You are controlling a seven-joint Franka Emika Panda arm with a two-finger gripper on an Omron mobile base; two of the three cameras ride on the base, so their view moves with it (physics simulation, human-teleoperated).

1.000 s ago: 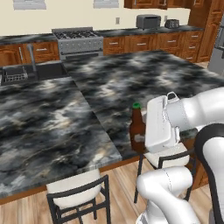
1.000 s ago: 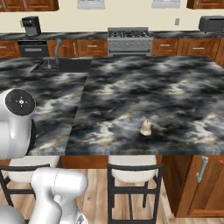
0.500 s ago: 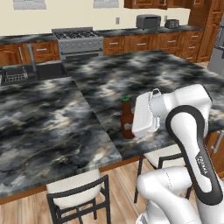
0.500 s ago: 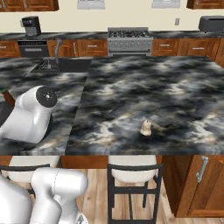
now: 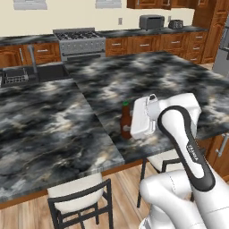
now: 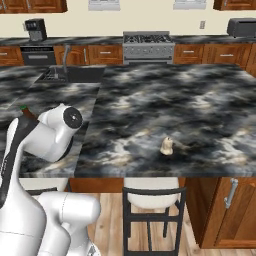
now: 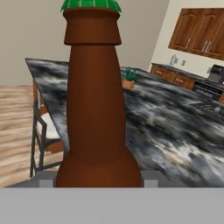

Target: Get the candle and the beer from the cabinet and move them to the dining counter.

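I'm keeping the gripper (image 5: 134, 120) pinching the beer (image 5: 126, 120) upright, lowering it squarely onto the counter (image 5: 53, 125), candle (image 6: 167, 146) well off at three o'clock.

mostly bare dining counter (image 6: 165, 95) all round, potted plant ahead, candle (image 6: 167, 146) well right

A home kitchen: stove (image 5: 79, 39), sink (image 6: 70, 74), marble island counter (image 6: 165, 100).

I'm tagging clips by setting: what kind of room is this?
A home-style kitchen, rendered rather than real. A stove sits among wooden cabinets, a sink is set in the marble counter, and stools stand along its edge.
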